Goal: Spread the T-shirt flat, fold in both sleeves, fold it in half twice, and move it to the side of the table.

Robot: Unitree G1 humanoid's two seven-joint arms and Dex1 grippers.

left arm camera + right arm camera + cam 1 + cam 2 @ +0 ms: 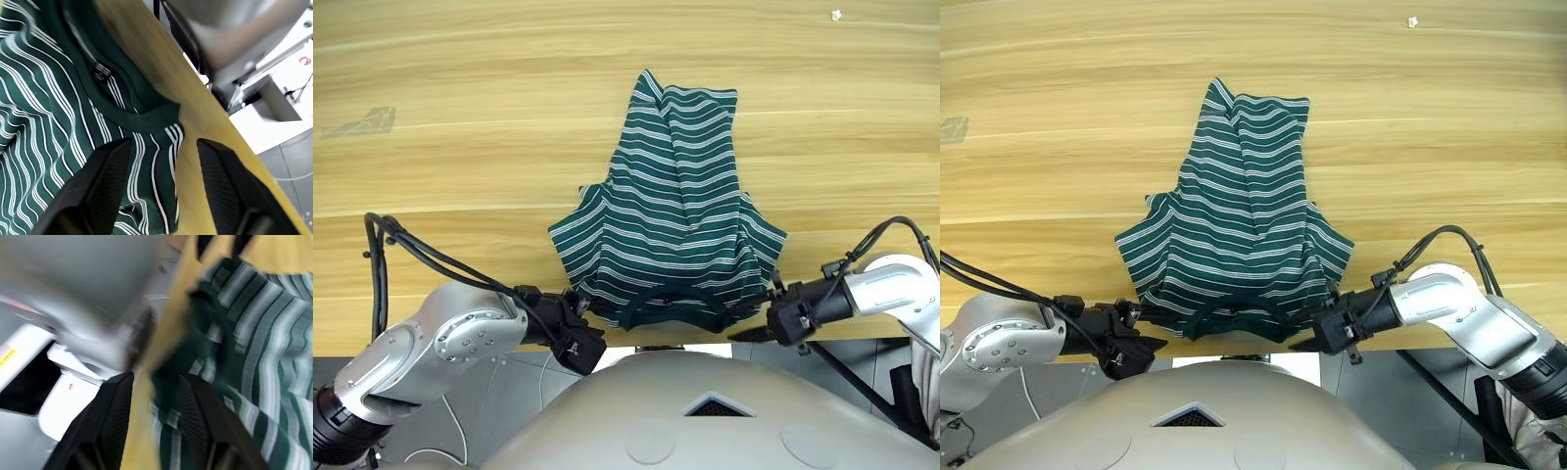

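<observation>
So the T-shirt (675,206) is thin striped knit, light and floppy. My guess is it'll drape and bunch rather than hold any shape, and it'll probably slide easily on the smooth wooden surface (460,117). It sits mid-surface, rumpled, with its near part right at the near edge. The long axis runs near to far: the collar (671,299) points at the robot and the hem (685,93) is at the far end, pinched narrower. I'd say the best place to pinch is the two shoulders either side of the collar. That's right where the left tool (164,144) and right tool (156,379) sit, each with fingers apart straddling the cloth, not clamped.
</observation>
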